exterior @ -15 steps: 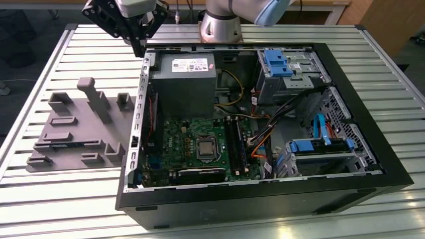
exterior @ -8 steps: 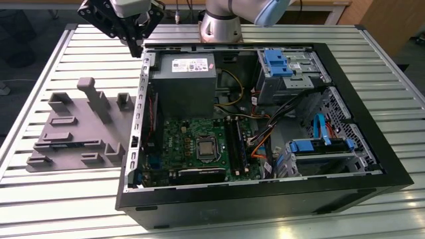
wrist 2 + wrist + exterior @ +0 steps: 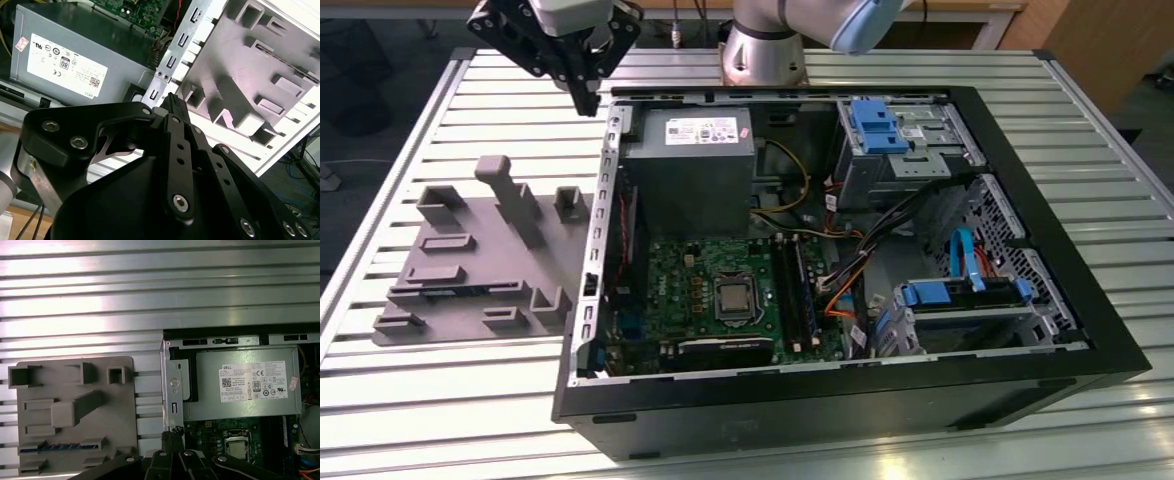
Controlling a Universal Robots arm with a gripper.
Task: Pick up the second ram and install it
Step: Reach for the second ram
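Clearly, second ram (image 3: 61, 446) in holder (image 3: 120, 412).

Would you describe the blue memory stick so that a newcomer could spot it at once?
Beside the open black computer case lies a grey moulded fixture plate. The thin blue circuit-board stick sits in one of its slots, and it is the only blue thing on the plate.

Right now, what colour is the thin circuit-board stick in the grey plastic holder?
The thin circuit-board stick is blue, clearest in the first wrist view.
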